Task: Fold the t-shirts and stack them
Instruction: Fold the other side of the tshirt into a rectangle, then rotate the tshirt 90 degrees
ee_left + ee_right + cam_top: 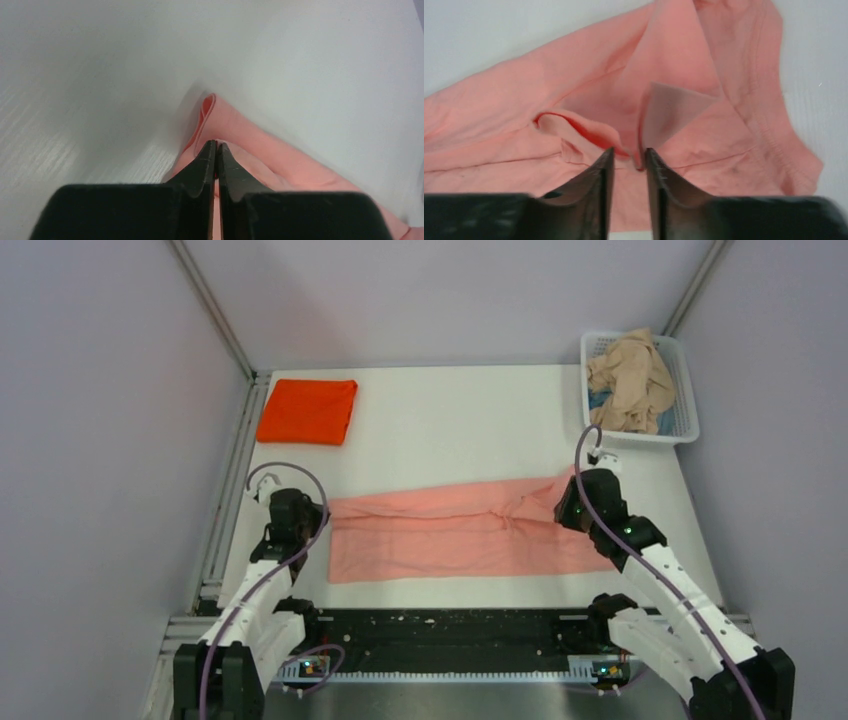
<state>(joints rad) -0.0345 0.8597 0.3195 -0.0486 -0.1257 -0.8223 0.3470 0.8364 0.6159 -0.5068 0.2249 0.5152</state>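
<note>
Stretching between both jaws, salmon-pink t-shirt (450, 532)

basket (686, 390): white lattice, far right corner | table (460, 430): white

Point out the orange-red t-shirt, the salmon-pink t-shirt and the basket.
orange-red t-shirt (307, 411), top external view, centre of the folded square.
salmon-pink t-shirt (450, 535), top external view, middle of the spread cloth.
basket (684, 380), top external view, its right wall.
</note>
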